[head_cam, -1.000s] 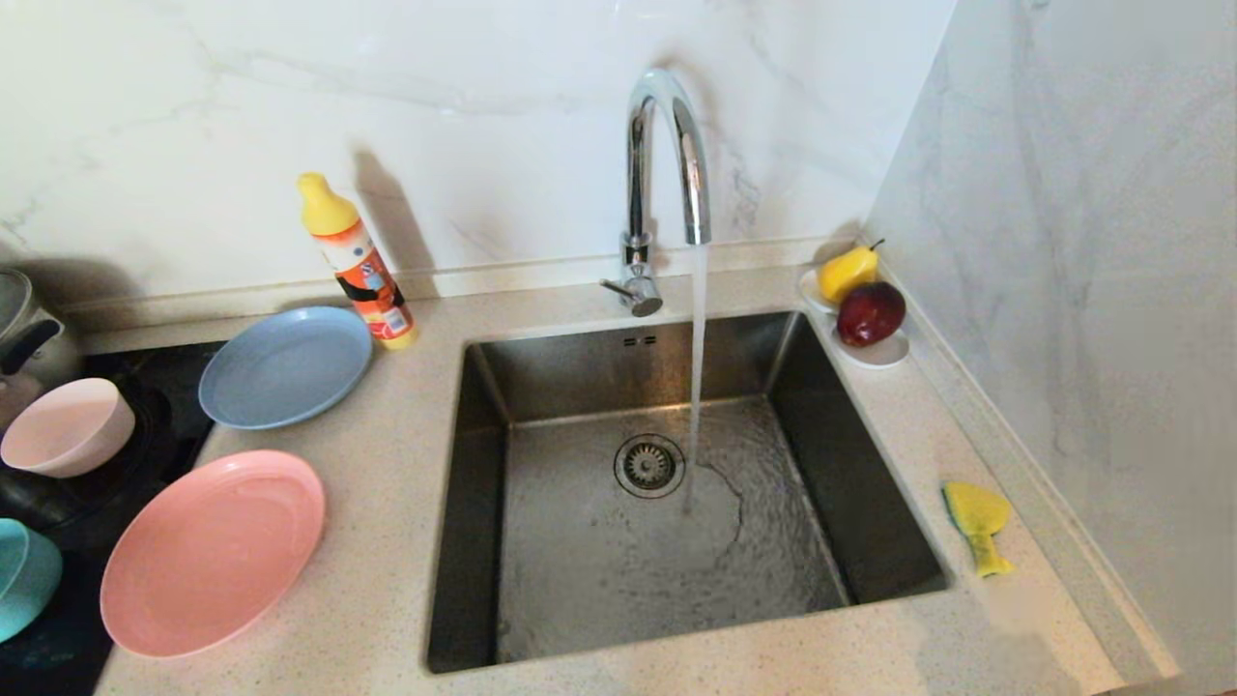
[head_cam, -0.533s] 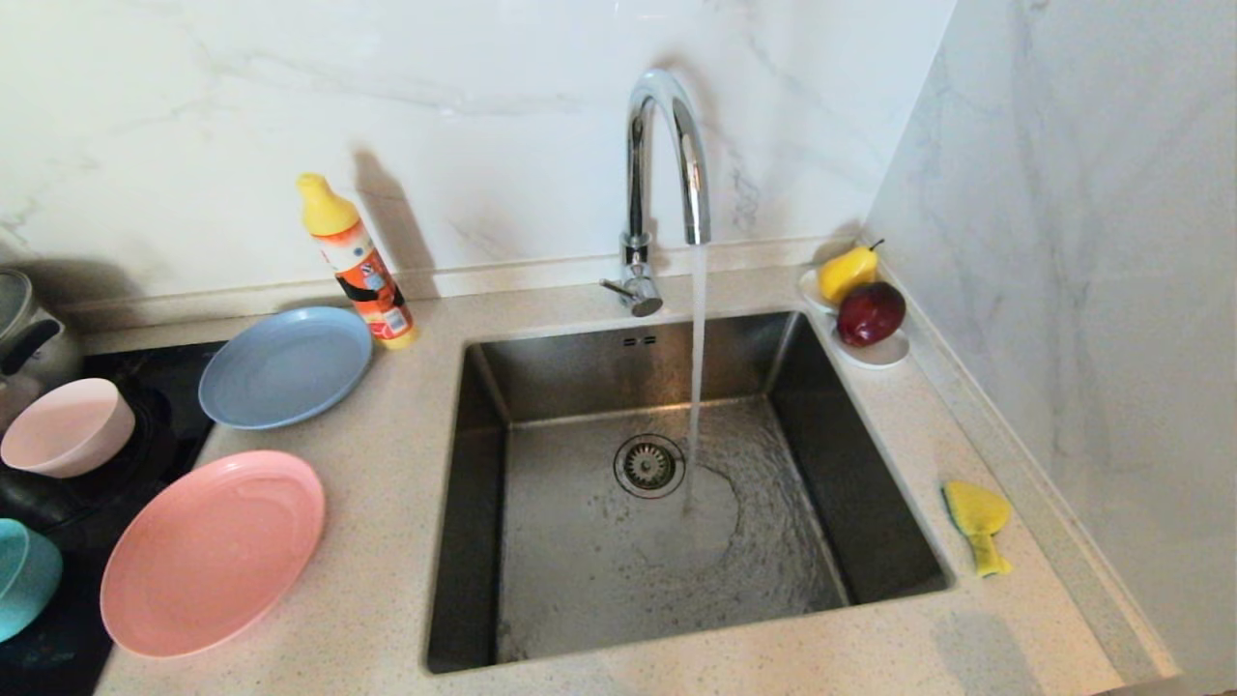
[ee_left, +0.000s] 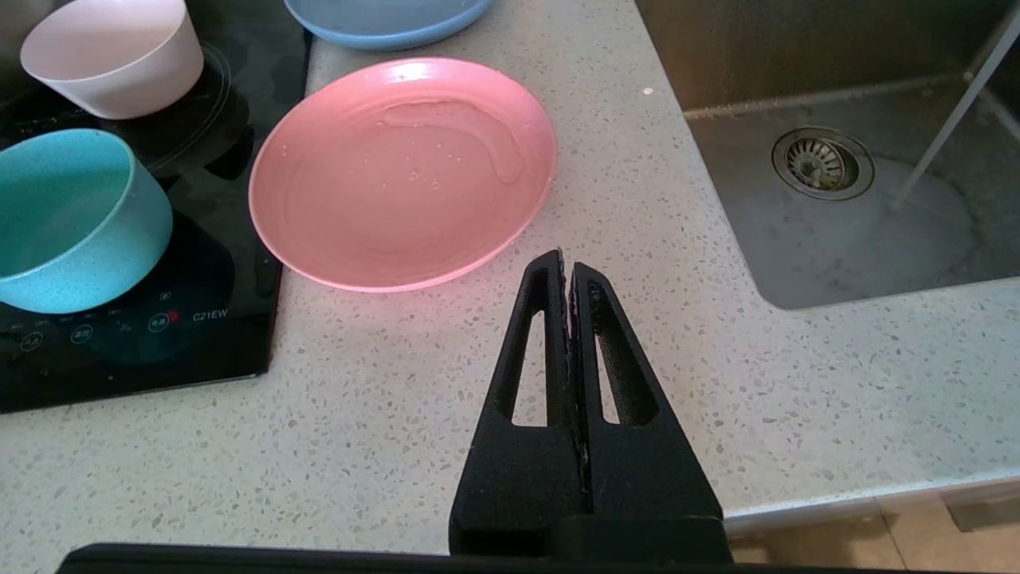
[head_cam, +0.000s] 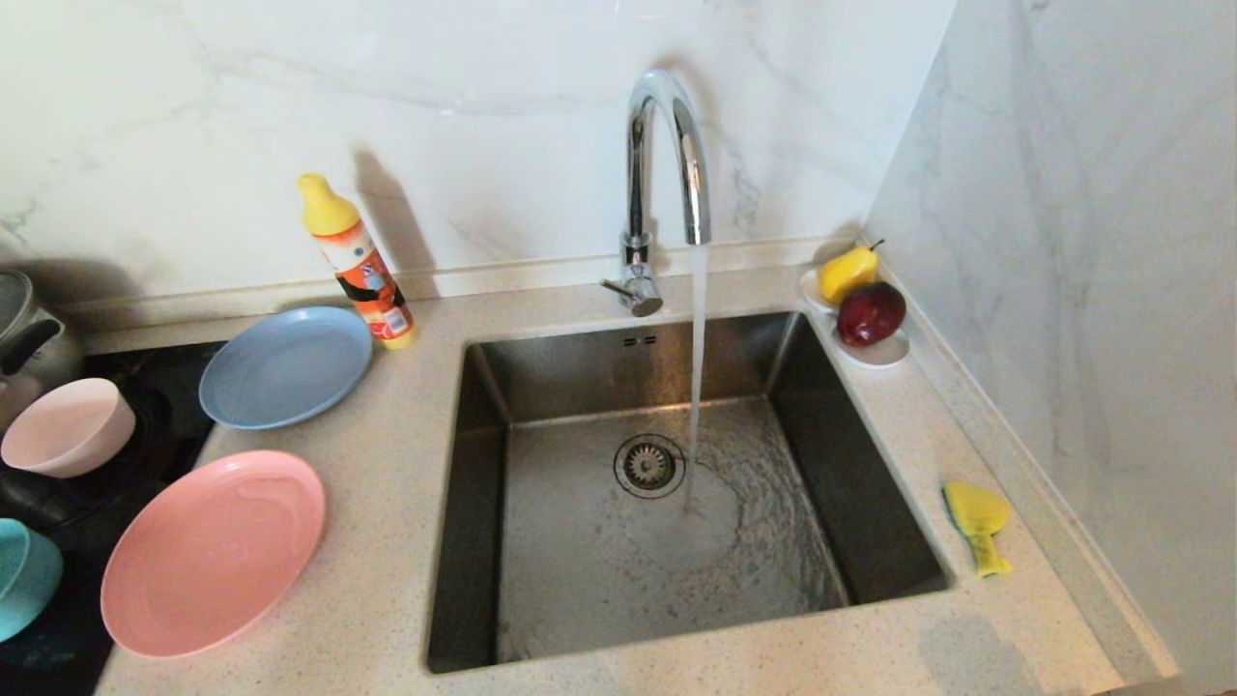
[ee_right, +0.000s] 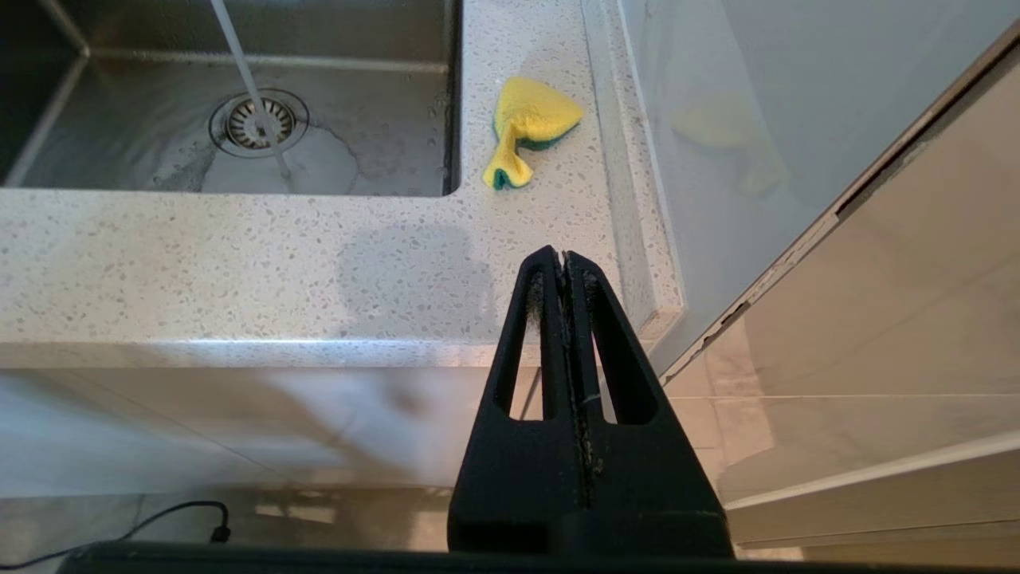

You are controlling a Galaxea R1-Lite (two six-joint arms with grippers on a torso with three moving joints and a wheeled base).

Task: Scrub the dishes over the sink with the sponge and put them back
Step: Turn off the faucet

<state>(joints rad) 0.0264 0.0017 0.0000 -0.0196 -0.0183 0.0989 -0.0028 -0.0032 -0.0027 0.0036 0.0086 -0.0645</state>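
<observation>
The dishes lie left of the sink [head_cam: 483, 503]: a pink plate [head_cam: 213, 551] and a grey-blue plate [head_cam: 285, 365] on the counter, a pale pink bowl [head_cam: 66, 425] and a teal bowl [head_cam: 24, 578] on the black cooktop. Water runs from the faucet [head_cam: 667, 155] into the basin. The bent yellow sponge [head_cam: 978, 522] lies on the counter right of the sink. My left gripper [ee_left: 567, 263] is shut and empty, hanging over the counter's front near the pink plate [ee_left: 402, 171]. My right gripper [ee_right: 562, 259] is shut and empty, at the counter's front edge, short of the sponge [ee_right: 527, 127].
A detergent bottle [head_cam: 356, 261] stands by the back wall. A white dish with a pear [head_cam: 847, 273] and a red apple [head_cam: 870, 313] sits in the back right corner. A steel pot [head_cam: 24, 329] is at far left. A wall [head_cam: 1082, 290] closes the right side.
In the head view nothing on the counter has moved. Only the water rippling on the sink floor looks different.
</observation>
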